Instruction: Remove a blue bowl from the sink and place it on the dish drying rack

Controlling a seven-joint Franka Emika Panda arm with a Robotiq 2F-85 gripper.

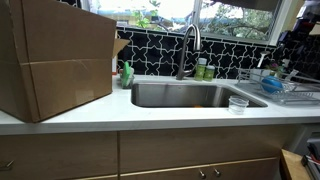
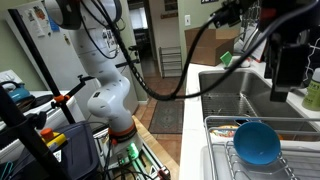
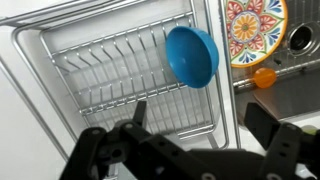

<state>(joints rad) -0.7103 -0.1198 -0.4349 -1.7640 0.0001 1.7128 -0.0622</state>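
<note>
The blue bowl [image 3: 192, 55] rests tilted on its side in the dish drying rack [image 3: 100, 70], near the rack's edge next to the sink [image 3: 298, 85]. It also shows in an exterior view [image 2: 257, 142], inside the rack [image 2: 222, 150]. My gripper [image 3: 200, 120] is open and empty, above the rack and apart from the bowl. In an exterior view the gripper [image 2: 285, 62] hangs above the sink [image 2: 240, 100] and rack. The sink [image 1: 185, 95], its curved faucet [image 1: 188, 45] and the rack [image 1: 295, 95] show in an exterior view.
A colourful patterned plate [image 3: 255, 30] and a small orange object [image 3: 264, 76] lie in the sink. A small clear cup [image 1: 238, 102] stands on the white counter. A large cardboard box [image 1: 50, 55] fills the counter beyond the sink. Green bottles [image 1: 204, 70] stand by the faucet.
</note>
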